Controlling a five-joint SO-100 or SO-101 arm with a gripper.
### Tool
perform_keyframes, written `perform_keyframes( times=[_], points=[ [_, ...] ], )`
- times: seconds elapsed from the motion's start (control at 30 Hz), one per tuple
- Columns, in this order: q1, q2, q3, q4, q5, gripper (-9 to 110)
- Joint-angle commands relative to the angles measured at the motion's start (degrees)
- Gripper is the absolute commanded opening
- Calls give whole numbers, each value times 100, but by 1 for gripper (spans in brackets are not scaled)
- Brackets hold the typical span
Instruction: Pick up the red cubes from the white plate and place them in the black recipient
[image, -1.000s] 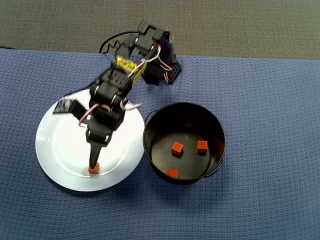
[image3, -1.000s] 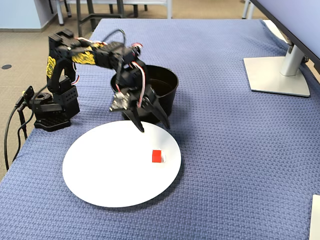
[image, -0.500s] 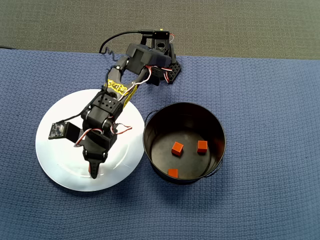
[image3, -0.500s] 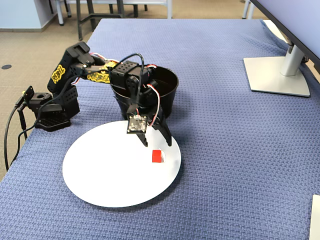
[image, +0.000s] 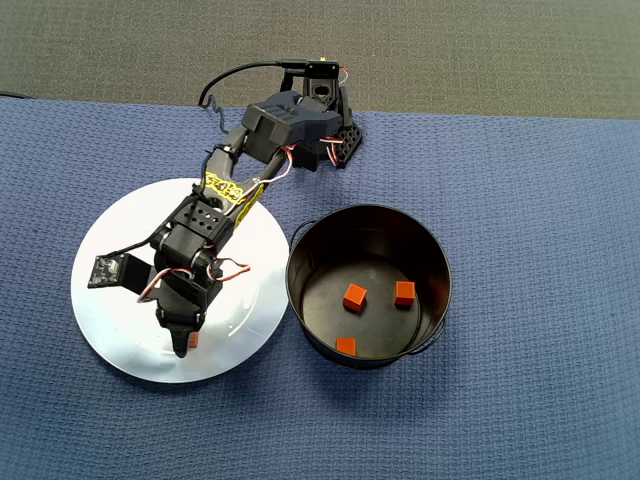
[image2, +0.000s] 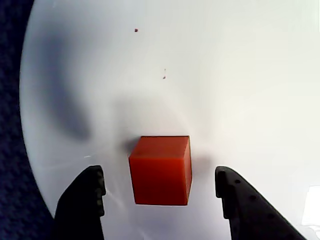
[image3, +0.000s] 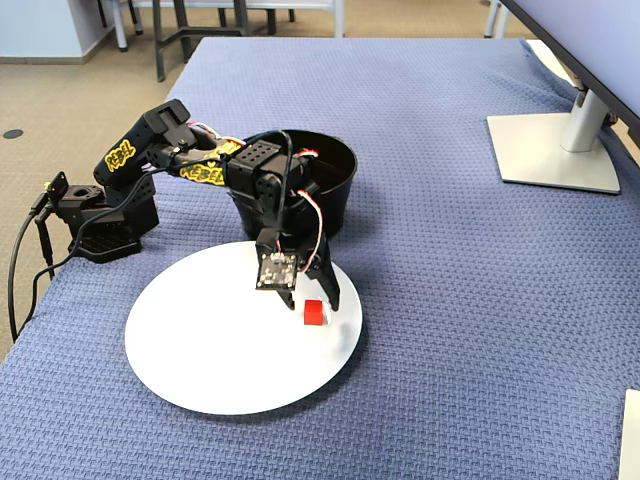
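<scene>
One red cube (image2: 161, 170) lies on the white plate (image2: 225, 75), near its edge. My gripper (image2: 160, 175) is open, with one black finger (image2: 90, 195) on each side of the cube and a gap on both sides. In the overhead view the gripper (image: 185, 345) points down at the plate (image: 120, 320) and the cube (image: 193, 340) peeks out beside it. The black pot (image: 300, 240) stands right of the plate and holds three red cubes (image: 355, 296). The fixed view shows the cube (image3: 314, 313), the gripper (image3: 312, 303), the plate (image3: 200, 350) and the pot (image3: 335, 170).
A blue woven cloth (image: 540, 200) covers the table. The arm's base (image3: 100, 225) is clamped at the table's edge, with a cable trailing off. A monitor stand (image3: 555, 150) sits at the far right in the fixed view.
</scene>
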Motion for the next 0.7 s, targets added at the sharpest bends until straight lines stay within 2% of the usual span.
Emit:
perform_keyframes(
  times=[0.0,0.67],
  points=[
    [105,79,-378,-176,-167,20],
    [141,-44,-422,-352,-387,13]
  ],
)
